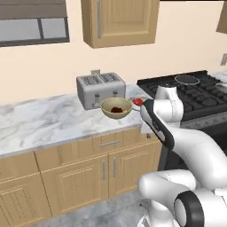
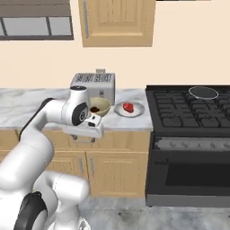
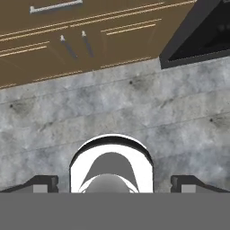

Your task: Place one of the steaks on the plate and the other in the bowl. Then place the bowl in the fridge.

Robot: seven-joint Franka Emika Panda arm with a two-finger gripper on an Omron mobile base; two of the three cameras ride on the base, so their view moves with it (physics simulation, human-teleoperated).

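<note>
Right base view, tabletop: marble tabletop (image 2: 27, 105) over wooden cabinets (image 2: 108, 168), left of a black stove (image 2: 193, 112).
Bowl: tan-yellow bowl (image 2: 101, 106) on the tabletop, just in front of the toaster (image 2: 96, 83); also seen in the left base view (image 1: 116, 108).
Dark steak: reddish-brown steak (image 1: 117, 109) lying inside the bowl.
Plate: silvery plate (image 2: 134, 111) on the tabletop, just right of the bowl, near the stove edge.
Red steak: bright red steak (image 2: 128, 107) resting on the plate.
Frying pan: round grey pan (image 2: 203, 93) on a rear burner of the stove.
End effector: end effector (image 3: 114, 188) pointing down at the grey stone floor (image 3: 134, 112) in front of the cabinets; its two finger tips (image 3: 45, 183) stand spread wide apart, nothing between them.
Arm: bent low in front of the tabletop edge, below the bowl.
</note>
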